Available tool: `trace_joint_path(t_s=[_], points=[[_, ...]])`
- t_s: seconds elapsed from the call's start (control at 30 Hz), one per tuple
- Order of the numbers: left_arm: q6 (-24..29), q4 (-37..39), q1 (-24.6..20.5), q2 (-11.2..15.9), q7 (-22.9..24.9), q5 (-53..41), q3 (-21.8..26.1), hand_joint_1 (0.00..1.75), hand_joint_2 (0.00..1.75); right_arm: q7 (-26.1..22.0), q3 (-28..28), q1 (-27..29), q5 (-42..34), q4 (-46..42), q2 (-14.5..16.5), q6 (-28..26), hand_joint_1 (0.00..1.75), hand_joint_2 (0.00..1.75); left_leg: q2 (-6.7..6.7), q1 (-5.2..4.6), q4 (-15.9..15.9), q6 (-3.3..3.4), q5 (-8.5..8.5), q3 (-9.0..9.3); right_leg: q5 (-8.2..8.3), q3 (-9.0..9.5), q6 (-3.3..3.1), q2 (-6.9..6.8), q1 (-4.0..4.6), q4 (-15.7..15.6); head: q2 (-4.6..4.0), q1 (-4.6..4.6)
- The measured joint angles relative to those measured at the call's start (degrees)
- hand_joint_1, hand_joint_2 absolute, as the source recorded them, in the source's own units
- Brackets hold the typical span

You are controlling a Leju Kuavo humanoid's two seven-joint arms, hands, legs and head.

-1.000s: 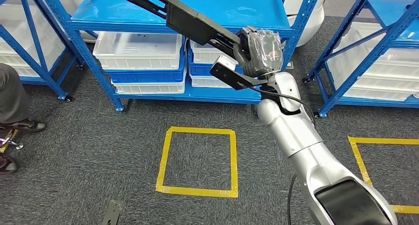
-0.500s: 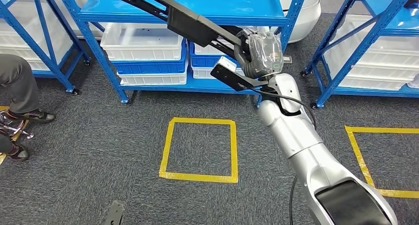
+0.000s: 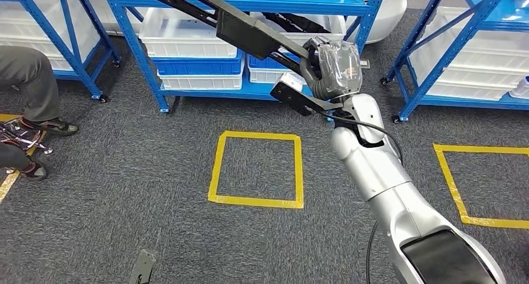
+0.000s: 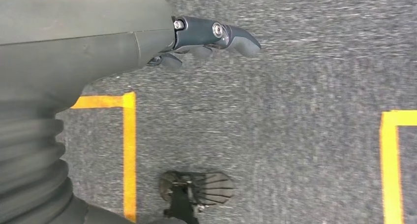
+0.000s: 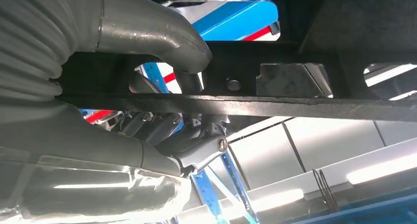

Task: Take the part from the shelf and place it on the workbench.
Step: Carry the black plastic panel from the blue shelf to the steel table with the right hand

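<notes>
The part (image 3: pixel 243 29) is a long black flat metal bracket with a boxy middle section. In the head view it slants from the upper left down to my right hand (image 3: pixel 330 68), which grips its lower end in front of the blue shelf (image 3: pixel 249 4). My right hand wears a clear plastic cover. In the right wrist view the thumb (image 5: pixel 162 37) wraps over the part's dark bar (image 5: pixel 295 106). My left hand (image 4: pixel 206 37) hangs above the grey carpet, holding nothing, fingers loosely apart.
White bins (image 3: pixel 190 40) sit on the blue shelf's lower level. A second blue rack (image 3: pixel 461 47) stands at the right and a third at the far left. Yellow tape squares (image 3: pixel 257 170) (image 3: pixel 480 184) mark the carpet. A person's legs (image 3: pixel 25 84) are at the left edge.
The whole picture has shifted: shelves and the tape square sit higher and the person shows more, so the camera moved. My right hand still grips the part in the same pose.
</notes>
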Motion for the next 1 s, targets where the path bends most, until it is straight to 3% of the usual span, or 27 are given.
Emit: trace_joint_path(t_s=[0.03, 0.07, 0.13, 0.17, 0.2, 0.27, 0.3, 0.33, 0.37, 0.4, 0.43, 0.47, 0.53, 0.57, 0.6, 0.7, 0.8, 1.0], points=[[0.0, 0.0, 0.0, 0.0, 0.0, 0.0, 0.0, 0.0, 1.75, 0.0, 0.0, -0.1, 0.0, 0.0, 0.2, -0.1, 1.75, 1.75, 0.05, 0.03, -0.4, -0.38, 0.97, -0.19, -1.24, 1.9, -0.67, 0.05, 0.31, -3.5, 0.0, 0.01], [0.1, 0.0, 0.1, 0.0, -0.1, 0.0, 0.1, 0.0, 1.75, -0.1, 0.0, -0.1, -0.1, 0.1, 0.3, -0.2, 1.75, 1.75, 0.06, 0.07, -1.2, -0.8, 1.99, -0.2, -1.82, 2.6, -1.15, 0.1, 0.65, -5.7, -0.01, 0.01], [0.1, 0.0, 0.4, -0.1, -0.2, 0.1, 0.2, 0.0, 1.75, -0.2, 0.1, -0.1, -0.1, 0.4, 0.5, -0.3, 1.75, 1.75, -0.03, 0.24, -2.6, -1.53, 3.27, -0.21, -0.27, 1.71, -1.83, 0.07, 0.32, -6.4, -0.01, 0.02], [0.1, 0.0, 0.6, -0.1, -0.3, 0.1, 0.2, 0.0, 1.75, -0.2, 0.1, -0.1, -0.1, 0.5, 0.6, -0.4, 1.75, 1.75, -0.09, 0.33, -2.3, -1.79, 2.11, -0.6, 0.58, 1.34, -2.4, -0.02, -0.04, -6.5, -0.01, -0.09], [0.1, 0.1, 0.9, -0.1, -0.3, 0.1, 0.3, 0.0, 1.75, -0.2, 0.1, -0.1, -0.1, 0.7, 0.7, -0.4, 1.75, 1.75, -0.12, 0.42, -0.7, -2.01, -0.35, -1.24, 1.44, 0.85, -2.99, -0.11, -0.42, -6.6, -0.01, -0.23], [0.2, 0.1, 1.1, 0.0, -0.7, 0.2, 0.4, 0.0, 1.75, -0.2, 0.1, -0.1, -0.2, 1.0, 1.1, -0.7, 1.75, 1.75, -0.11, 0.55, 6.6, -2.48, -7.04, -2.91, 2.93, -0.55, -3.83, -0.16, -0.56, -6.7, -0.01, -0.38], [0.3, 0.1, 1.1, 0.0, -0.8, 0.1, 0.5, 0.0, 1.75, -0.2, 0.1, -0.1, -0.3, 1.2, 1.3, -0.9, 1.75, 1.75, -0.12, 0.58, 10.9, -2.74, -8.94, -3.57, 3.64, -1.34, -3.91, -0.16, -0.49, -6.6, -0.01, -0.44], [0.4, 0.1, 1.1, 0.1, -0.9, 0.0, 0.5, 0.0, 1.75, -0.2, 0.1, -0.1, -0.4, 1.4, 1.5, -1.1, 1.75, 1.75, -0.13, 0.61, 14.6, -2.97, -9.24, -3.84, 4.33, -2.14, -3.85, -0.16, -0.45, -6.6, -0.01, -0.42], [0.5, 0.1, 1.1, 0.1, -1.0, 0.0, 0.6, 0.0, 1.75, -0.2, 0.1, -0.1, -0.5, 1.5, 1.6, -1.2, 1.75, 1.75, -0.12, 0.67, 16.6, -3.1, -8.23, -3.37, 4.95, -2.92, -3.71, -0.16, -0.43, -6.5, -0.01, -0.44], [0.6, 0.1, 1.1, 0.1, -1.0, 0.0, 0.7, 0.0, 1.75, -0.1, 0.1, -0.1, -0.6, 1.7, 1.7, -1.3, 1.75, 1.75, -0.1, 0.76, 16.6, -3.16, -6.75, -1.87, 5.5, -3.67, -3.49, -0.15, -0.44, -6.5, -0.01, -0.44], [0.6, 0.1, 1.0, 0.1, -1.0, -0.1, 0.7, 0.0, 1.75, -0.1, 0.0, -0.2, -0.7, 1.8, 1.7, -1.3, 1.75, 1.75, -0.08, 0.83, 14.5, -3.16, -5.82, 0.71, 5.98, -4.32, -3.23, -0.13, -0.45, -6.3, -0.01, -0.45], [0.6, 0.1, 1.0, 0.1, -0.9, -0.1, 0.7, 0.0, 1.75, 0.0, -0.1, -0.2, -0.8, 1.9, 1.7, -1.4, 1.75, 1.75, -0.09, 0.81, 10.9, -3.07, -6.43, 4.07, 6.34, -4.91, -2.94, -0.1, -0.35, -6.1, -0.01, -0.47], [0.7, 0.0, 0.8, 0.2, -0.8, -0.1, 0.8, 0.0, 1.75, 0.0, -0.5, -0.5, -1.0, 2.0, 1.6, -1.6, 1.75, 1.75, -0.15, 0.55, 3.6, -2.48, -9.48, 9.32, 6.92, -5.67, -2.3, -0.15, -0.06, -5.7, -0.01, -0.37], [0.7, 0.0, 0.7, 0.2, -0.7, -0.1, 0.8, 0.0, 1.75, 0.0, -0.7, -0.7, -1.2, 2.0, 1.5, -1.7, 1.75, 1.75, -0.18, 0.3, 1.6, -2.06, -10.7, 10.4, 7.21, -5.91, -1.9, -0.19, 0.09, -5.6, -0.01, -0.34], [0.7, 0.0, 0.8, 0.2, -0.6, -0.1, 0.8, 0.0, 1.75, 0.0, -0.9, -1.0, -1.3, 2.0, 1.5, -1.7, 1.75, 1.75, -0.17, 0.15, 0.8, -1.65, -10.89, 10.52, 7.33, -6.08, -1.69, -0.23, 0.24, -5.6, -0.01, -0.28], [0.7, 0.1, 0.9, 0.2, -0.4, 0.0, 0.9, 0.0, 1.75, 0.0, -1.4, -2.0, -1.5, 2.1, 1.1, -1.5, 1.75, 1.75, -0.14, -0.35, 0.3, -0.99, -10.1, 10.0, 7.97, -6.64, -1.85, -0.23, 0.53, -5.9, -0.01, -0.26], [0.8, 0.1, 0.9, 0.3, -0.3, -0.1, 1.0, 0.0, 1.75, 0.0, -1.6, -2.5, -1.7, 2.1, 0.9, -1.0, 1.75, 1.75, -0.15, -0.84, 0.3, -0.28, -9.37, 9.24, 9.1, -7.18, -1.14, -0.25, 0.46, -6.3, -0.01, -0.27], [0.8, 0.1, 0.9, 0.3, -0.3, -0.5, 1.0, 0.0, 1.75, -0.7, -1.9, -2.5, -3.0, 2.1, 0.6, -0.2, 1.75, 1.75, -0.15, -1.05, 0.4, 0.17, -8.55, 8.41, 10.15, -7.74, -0.69, -0.25, 0.33, -6.8, -0.01, -0.26]])
